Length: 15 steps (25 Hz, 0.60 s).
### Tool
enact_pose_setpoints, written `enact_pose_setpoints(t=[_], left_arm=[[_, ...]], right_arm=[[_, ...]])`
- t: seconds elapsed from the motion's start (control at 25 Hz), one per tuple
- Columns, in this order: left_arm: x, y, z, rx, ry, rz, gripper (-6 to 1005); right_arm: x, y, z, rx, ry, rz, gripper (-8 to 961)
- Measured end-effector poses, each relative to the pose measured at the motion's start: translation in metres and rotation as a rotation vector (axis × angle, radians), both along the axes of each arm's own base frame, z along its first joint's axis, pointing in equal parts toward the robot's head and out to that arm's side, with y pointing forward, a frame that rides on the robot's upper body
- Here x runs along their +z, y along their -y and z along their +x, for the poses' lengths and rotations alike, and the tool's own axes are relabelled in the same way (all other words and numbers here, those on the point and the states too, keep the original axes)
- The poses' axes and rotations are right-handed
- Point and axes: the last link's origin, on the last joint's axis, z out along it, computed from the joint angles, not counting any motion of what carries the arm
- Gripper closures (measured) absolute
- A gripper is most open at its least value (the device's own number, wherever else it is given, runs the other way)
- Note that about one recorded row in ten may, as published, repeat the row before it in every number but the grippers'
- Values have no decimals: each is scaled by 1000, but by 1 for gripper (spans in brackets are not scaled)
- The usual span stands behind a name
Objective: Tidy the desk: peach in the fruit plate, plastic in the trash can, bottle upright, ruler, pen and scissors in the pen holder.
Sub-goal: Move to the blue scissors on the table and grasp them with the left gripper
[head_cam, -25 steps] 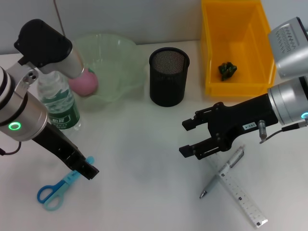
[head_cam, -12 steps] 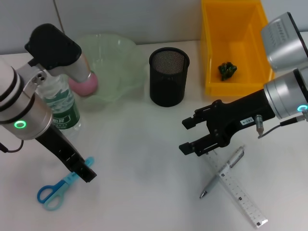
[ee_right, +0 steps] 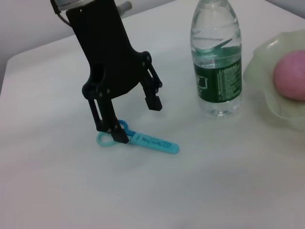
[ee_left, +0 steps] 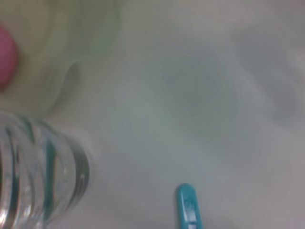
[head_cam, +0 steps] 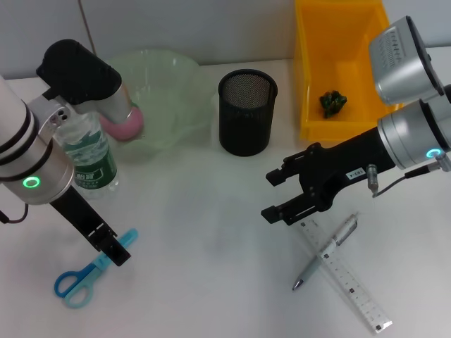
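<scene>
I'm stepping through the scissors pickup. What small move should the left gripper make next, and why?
Probably lower a little and close. The left gripper is open, fingers straddling the blue scissors lying flat on the desk, both fingertips still above the desk.

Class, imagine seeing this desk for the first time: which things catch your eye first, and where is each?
The bright yellow plastic bin at the back right stands out, with a dark green crumpled scrap inside. At front left, the open left gripper hangs over the light blue scissors. The open right gripper hovers beside the silver pen crossing the clear ruler.
</scene>
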Motion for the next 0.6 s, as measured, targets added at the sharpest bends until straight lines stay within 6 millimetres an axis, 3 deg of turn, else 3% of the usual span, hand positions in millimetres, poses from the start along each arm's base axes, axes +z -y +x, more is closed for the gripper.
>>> enact_pose_setpoints(t=[0.6], left_arm=[[-12, 0, 10, 40, -64, 28, 225]], right_arm=[[-4, 2, -1, -5, -13, -1, 181]])
